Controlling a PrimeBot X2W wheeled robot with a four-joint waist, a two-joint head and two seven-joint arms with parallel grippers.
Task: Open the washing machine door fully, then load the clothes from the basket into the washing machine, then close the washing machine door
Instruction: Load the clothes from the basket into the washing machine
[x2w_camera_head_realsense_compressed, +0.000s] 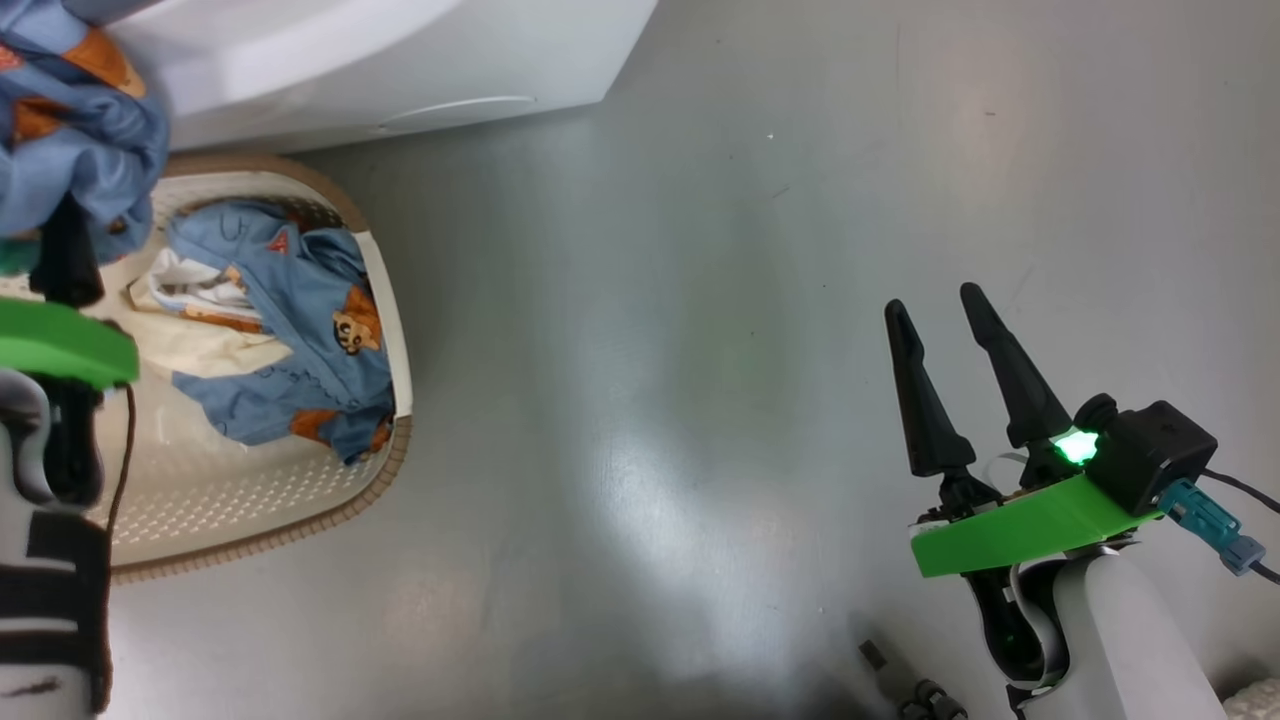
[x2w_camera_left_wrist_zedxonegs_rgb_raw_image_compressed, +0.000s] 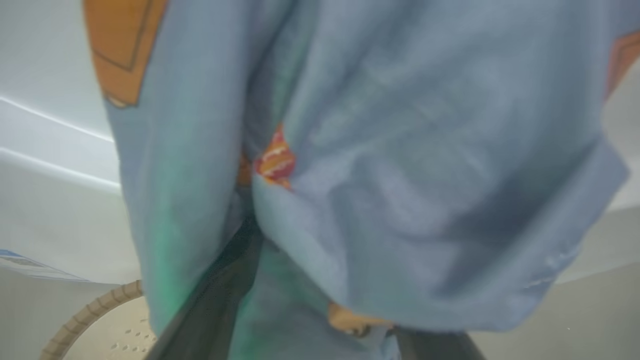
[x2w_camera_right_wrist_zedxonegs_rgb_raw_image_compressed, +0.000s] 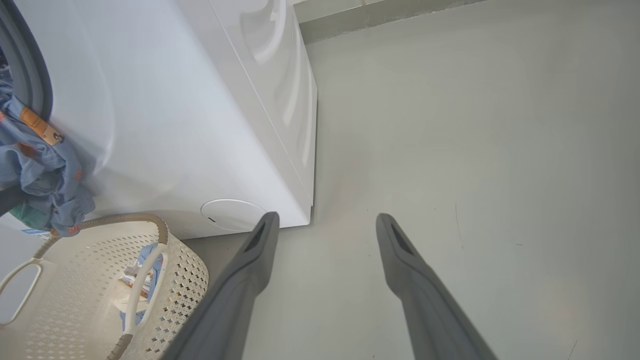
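Two dark fingers (x2w_camera_left_wrist_zedxonegs_rgb_raw_image_compressed: 215, 305) of the left gripper (x2w_camera_left_wrist_zedxonegs_rgb_raw_image_compressed: 325, 280) stand wide apart at the bottom of the left wrist view. A light blue garment (x2w_camera_left_wrist_zedxonegs_rgb_raw_image_compressed: 400, 150) with orange-brown prints is bunched over and between them, so it looks draped across the spread fingers rather than tightly pinched. In the right wrist view this garment hangs clear above the basket (x2w_camera_right_wrist_zedxonegs_rgb_raw_image_compressed: 165, 280), close against the front of the washing machine (x2w_camera_right_wrist_zedxonegs_rgb_raw_image_compressed: 175, 125) and over the grey gasket (x2w_camera_right_wrist_zedxonegs_rgb_raw_image_compressed: 30, 75) of its opening. The bared gasket suggests that the washing machine door has already been swung open. More clothes (x2w_camera_head_realsense_compressed: 300, 340), blue fabric with a cream lining showing, lie in a heap in the basket beside the machine's base, near the round flap (x2w_camera_right_wrist_zedxonegs_rgb_raw_image_compressed: 230, 214). The right gripper (x2w_camera_head_realsense_compressed: 932, 298) hovers well apart over the bare grey floor (x2w_camera_head_realsense_compressed: 750, 300), its fingers spread and holding nothing. As a judgement, the task is in the middle of loading: one piece is on its way to the drum but not yet fully inside, at least one more trip to the basket is needed, and closing the door comes last.
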